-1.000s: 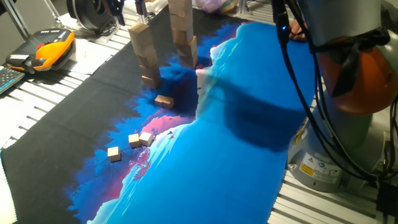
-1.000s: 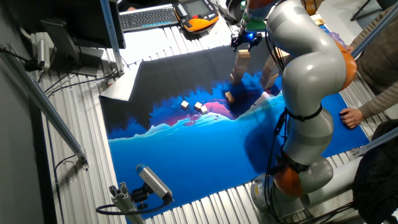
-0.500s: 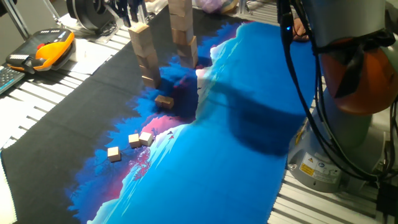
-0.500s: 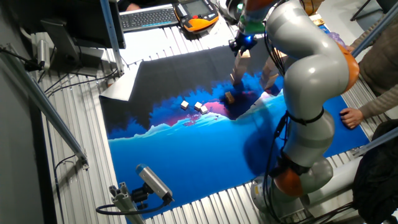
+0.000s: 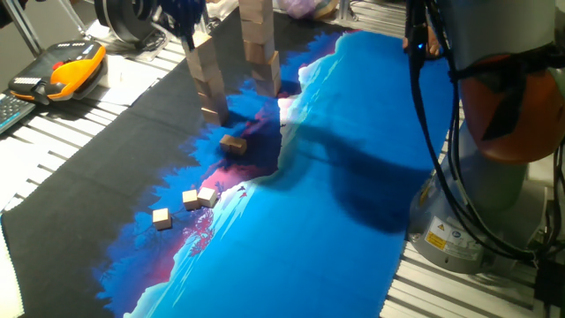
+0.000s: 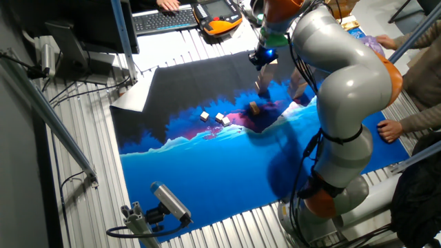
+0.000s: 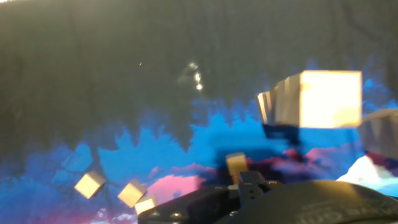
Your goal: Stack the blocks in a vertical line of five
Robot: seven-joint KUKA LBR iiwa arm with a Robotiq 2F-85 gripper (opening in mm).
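Beneath hand view, three loose blocks (image 7: 118, 191) (blurred)

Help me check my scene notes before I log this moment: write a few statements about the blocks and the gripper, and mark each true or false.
1. Two block stacks stand on the cloth: the left stack and the taller stack. True.
2. The gripper hangs beside the left stack's top. True.
3. A lone block lies near the stacks' feet. True.
4. The three loose blocks sit piled on one another. False: they lie flat on the cloth.
5. The cloth is plain white. False: it is blue, black and pink.
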